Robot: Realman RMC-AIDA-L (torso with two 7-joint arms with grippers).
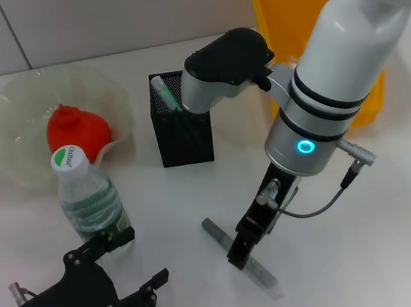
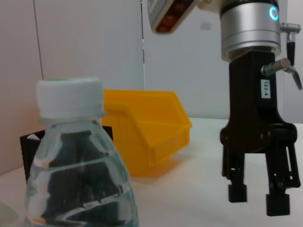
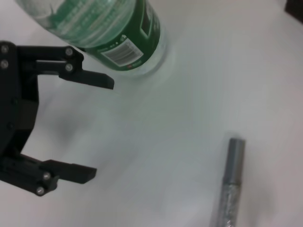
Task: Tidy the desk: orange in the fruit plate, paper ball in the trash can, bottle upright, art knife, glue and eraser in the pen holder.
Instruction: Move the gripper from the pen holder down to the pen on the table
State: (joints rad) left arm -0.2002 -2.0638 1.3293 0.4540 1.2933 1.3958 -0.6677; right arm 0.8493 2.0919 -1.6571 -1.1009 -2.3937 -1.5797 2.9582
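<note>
The orange (image 1: 75,131) lies in the fruit plate (image 1: 3,112) at the far left. In front of the plate the bottle (image 1: 86,193) stands upright. My left gripper (image 1: 145,257) is open just in front of the bottle, not touching it. The pen holder (image 1: 183,130) holds a white-and-green glue stick (image 1: 164,92). The grey art knife (image 1: 238,259) lies flat on the table. My right gripper (image 1: 242,251) hangs open right over the knife, its fingers (image 2: 236,191) apart and empty. The yellow trash can (image 1: 300,5) stands at the far right. Paper ball and eraser are out of view.
White table (image 1: 398,234) with bare room at the front right and between the bottle and the knife. My right forearm (image 1: 333,84) crosses in front of the trash can. A wall closes the far side.
</note>
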